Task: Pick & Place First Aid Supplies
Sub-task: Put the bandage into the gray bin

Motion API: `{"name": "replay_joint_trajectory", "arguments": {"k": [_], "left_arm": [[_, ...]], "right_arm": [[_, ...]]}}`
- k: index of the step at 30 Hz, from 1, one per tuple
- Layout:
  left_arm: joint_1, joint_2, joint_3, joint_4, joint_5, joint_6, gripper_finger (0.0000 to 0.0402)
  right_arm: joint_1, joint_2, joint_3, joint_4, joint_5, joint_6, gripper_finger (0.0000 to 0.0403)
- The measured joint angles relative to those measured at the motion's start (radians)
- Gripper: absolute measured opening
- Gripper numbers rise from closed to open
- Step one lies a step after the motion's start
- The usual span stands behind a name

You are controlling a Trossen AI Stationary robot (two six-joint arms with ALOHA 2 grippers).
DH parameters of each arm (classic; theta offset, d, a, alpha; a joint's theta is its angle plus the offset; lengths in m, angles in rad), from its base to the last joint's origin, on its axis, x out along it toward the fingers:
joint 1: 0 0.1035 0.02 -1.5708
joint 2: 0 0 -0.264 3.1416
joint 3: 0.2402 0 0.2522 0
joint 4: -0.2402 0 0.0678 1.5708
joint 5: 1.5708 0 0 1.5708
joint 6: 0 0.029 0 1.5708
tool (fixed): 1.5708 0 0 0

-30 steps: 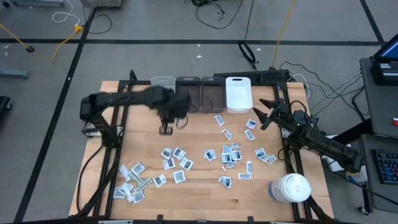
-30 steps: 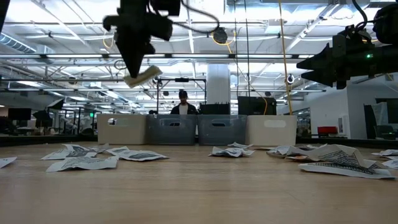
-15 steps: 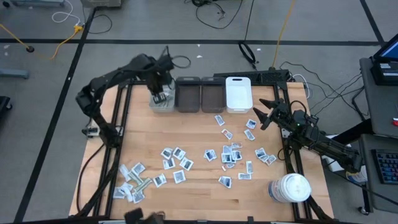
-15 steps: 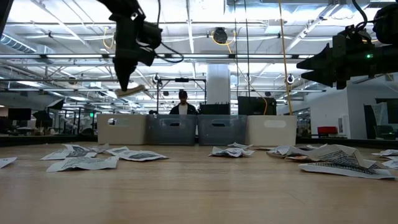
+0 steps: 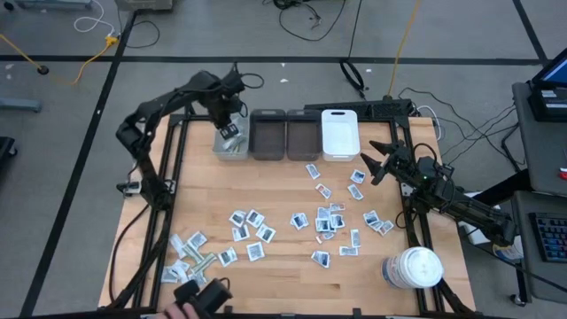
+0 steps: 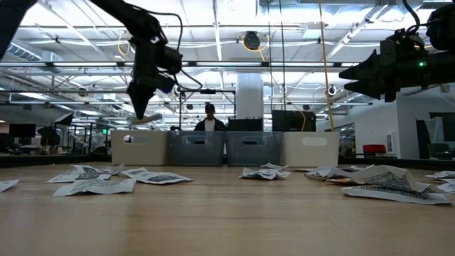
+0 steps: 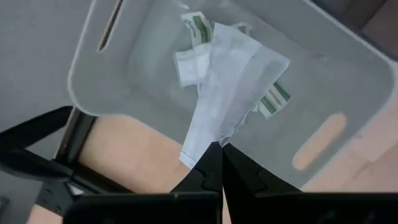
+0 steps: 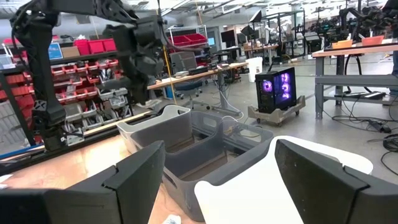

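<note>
My left gripper (image 5: 229,133) hangs over the light grey bin (image 5: 232,149) at the far left of the bin row, shut on a pale white wrapped sachet (image 7: 233,81). In the low view the sachet (image 6: 147,118) shows below the fingers, above the bin (image 6: 138,149). Greenish-white strips (image 7: 198,26) lie in that bin. Many small printed sachets (image 5: 323,220) lie flat on the wooden table. At the right edge my right gripper (image 5: 376,162) waits, open, its fingers (image 8: 134,171) level and pointing at the bins. My left gripper pinches the sachet by one end (image 7: 208,146) between its two fingertips. The fingers point down from above. The sachet hangs below them, slightly tilted, clear of the bin and its contents.
Two dark grey bins (image 5: 285,135) and a white bin (image 5: 339,135) stand beside the light grey one along the far edge. A large white jar (image 5: 414,268) stands at the near right corner. A person's hand with a dark object (image 5: 199,297) shows at the near edge.
My left gripper has swung from over the table's left middle toward the far edge, sinking a little and rolling, and now hangs over the light grey bin with the sachet still in its fingers. A hand with a dark object has come in at the near edge.
</note>
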State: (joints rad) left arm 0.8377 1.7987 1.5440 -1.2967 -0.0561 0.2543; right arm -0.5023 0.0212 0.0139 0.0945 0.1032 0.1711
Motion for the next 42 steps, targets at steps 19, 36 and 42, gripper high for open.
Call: {"name": "replay_joint_trajectory", "arguments": {"k": [19, 36, 42], "left_arm": [[-0.015, 0.160, -0.046, 0.164, -0.023, -0.026, 0.0001], [-0.015, 0.158, -0.092, 0.224, -0.014, -0.047, 0.0133], [-0.014, 0.156, -0.092, 0.207, -0.014, -0.026, 0.0224]], "right_arm": [[0.000, 0.000, 0.000, 0.000, 0.000, 0.000, 0.0297], [0.000, 0.000, 0.000, 0.000, 0.000, 0.000, 0.0297], [0.000, 0.000, 0.000, 0.000, 0.000, 0.000, 0.0297]]}}
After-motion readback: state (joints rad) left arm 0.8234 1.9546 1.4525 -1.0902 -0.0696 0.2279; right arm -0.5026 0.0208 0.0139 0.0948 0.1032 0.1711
